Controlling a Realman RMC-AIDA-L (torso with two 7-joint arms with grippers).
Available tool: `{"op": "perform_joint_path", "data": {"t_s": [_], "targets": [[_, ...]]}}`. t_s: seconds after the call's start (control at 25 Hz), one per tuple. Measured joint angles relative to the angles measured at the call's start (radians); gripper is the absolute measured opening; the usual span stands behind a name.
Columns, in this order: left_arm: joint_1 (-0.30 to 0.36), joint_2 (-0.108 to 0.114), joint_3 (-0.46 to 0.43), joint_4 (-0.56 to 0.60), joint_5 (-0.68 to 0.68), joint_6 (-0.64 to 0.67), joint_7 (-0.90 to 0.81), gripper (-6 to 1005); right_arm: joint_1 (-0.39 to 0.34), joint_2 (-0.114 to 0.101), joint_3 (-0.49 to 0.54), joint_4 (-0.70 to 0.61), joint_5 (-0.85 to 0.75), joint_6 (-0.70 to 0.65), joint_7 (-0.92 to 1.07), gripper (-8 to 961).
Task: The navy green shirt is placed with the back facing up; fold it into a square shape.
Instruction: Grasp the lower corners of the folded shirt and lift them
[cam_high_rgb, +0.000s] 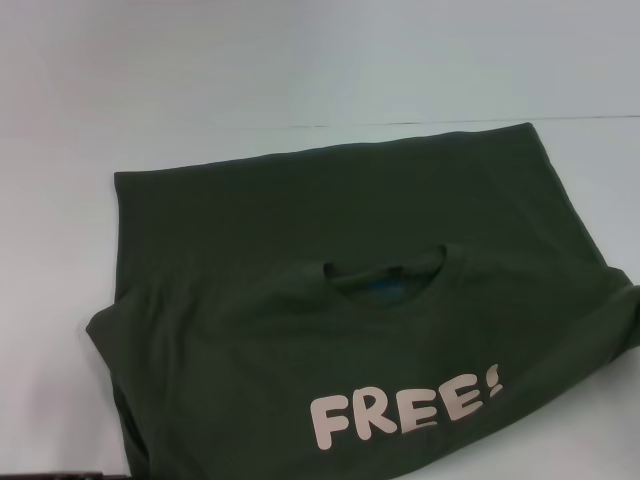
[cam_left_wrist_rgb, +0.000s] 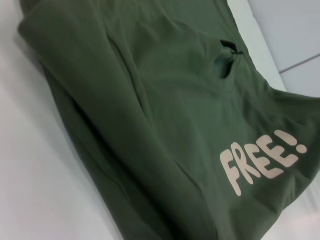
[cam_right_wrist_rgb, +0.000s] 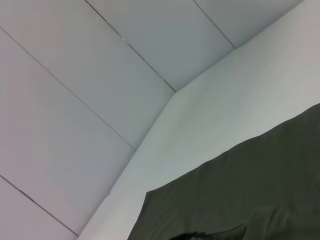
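Lying soft and creased, the navy green shirt (cam_high_rgb: 300, 260) shows blocky lettering (cam_high_rgb: 405, 405).

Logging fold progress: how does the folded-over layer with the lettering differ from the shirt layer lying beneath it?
The top layer of the navy green shirt carries white FREE! lettering and the collar opening; the lower layer is plain. The top layer lies nearer the robot, the lower one reaches farther. Both are the same olive cloth, the top layer partly held up off the white table.

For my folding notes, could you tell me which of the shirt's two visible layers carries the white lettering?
The upper, nearer layer of the dark olive-green cloth T-shirt, folded over with the neckline at its far edge, carries the white "FREE!" lettering; the farther layer beneath is plain.
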Motion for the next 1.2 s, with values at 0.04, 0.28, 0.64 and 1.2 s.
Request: {"op": "perform_joint_path", "data": {"t_s": [0.04,0.28,0.64,1.2], "targets": [[0.000,-0.002,0.008,-0.001,0.000,-0.006,-0.001,357,0.000,0.000,0.000,0.000,0.000,0.000,0.000,51],[-0.001,-0.007,0.020,-0.003,0.001,-0.014,-0.001,113,-0.003,0.000,0.001,0.000,0.001,-0.005,0.000,52],[0.005,0.005,0.000,0.026,0.001,-0.006,-0.001,-2,-0.010,0.000,0.003,0.002,0.002,-0.004,-0.003,53],[-0.005,0.030,-0.074,0.066,-0.010,0.125,0.027,-1,-0.038,0.009,0.003,0.002,-0.002,-0.008,-0.011,54]]}}
